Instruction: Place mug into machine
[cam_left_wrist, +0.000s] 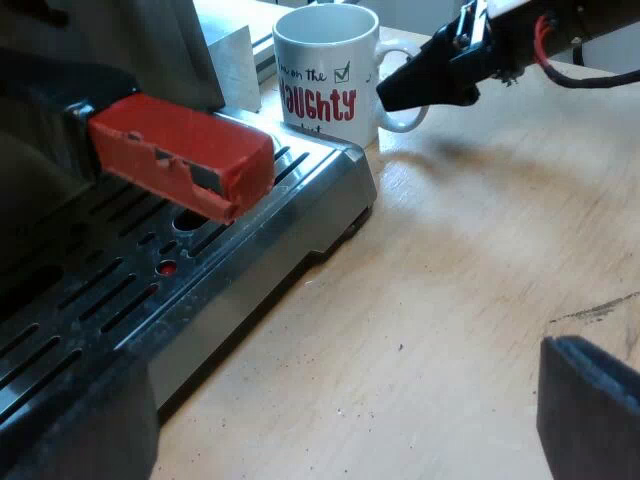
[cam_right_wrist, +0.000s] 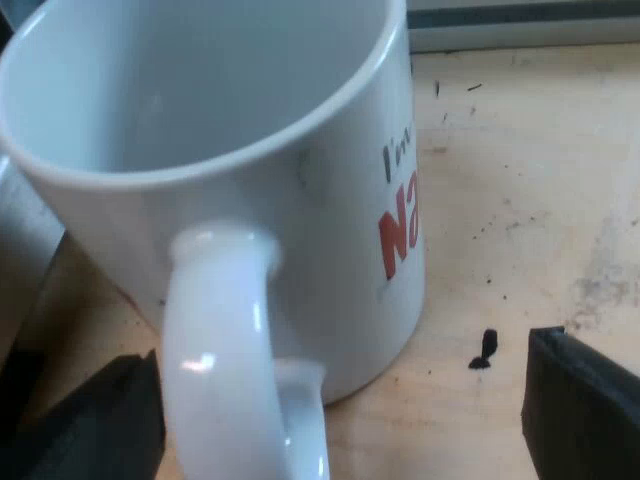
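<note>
The mug (cam_left_wrist: 325, 75) stands upright on the worktop (cam_left_wrist: 480, 260), mouth up, just beside the outer corner of the espresso machine's (cam_left_wrist: 130, 50) drip tray (cam_left_wrist: 150, 290), not yet on it. Its long axis runs straight up and down, and its loop handle (cam_right_wrist: 225, 350) points away from the tray, straight at the right hand (cam_right_wrist: 335, 410).

That is the relation that counts. The right hand is much the nearer of the two. Its two black fingers are spread wide to either side of the loop, which stands between them ungripped, so the hand is released and holds nothing. As I judge it, it has only to clench on the loop, lift, and carry the mug over the tray's rim.

The left hand (cam_left_wrist: 340, 380) hangs low by the tray's long edge, well apart from the mug, fingers spread and empty. The holder's red handle end (cam_left_wrist: 180, 155) juts out over the tray, so the mug would need to pass beneath or beside it.
</note>
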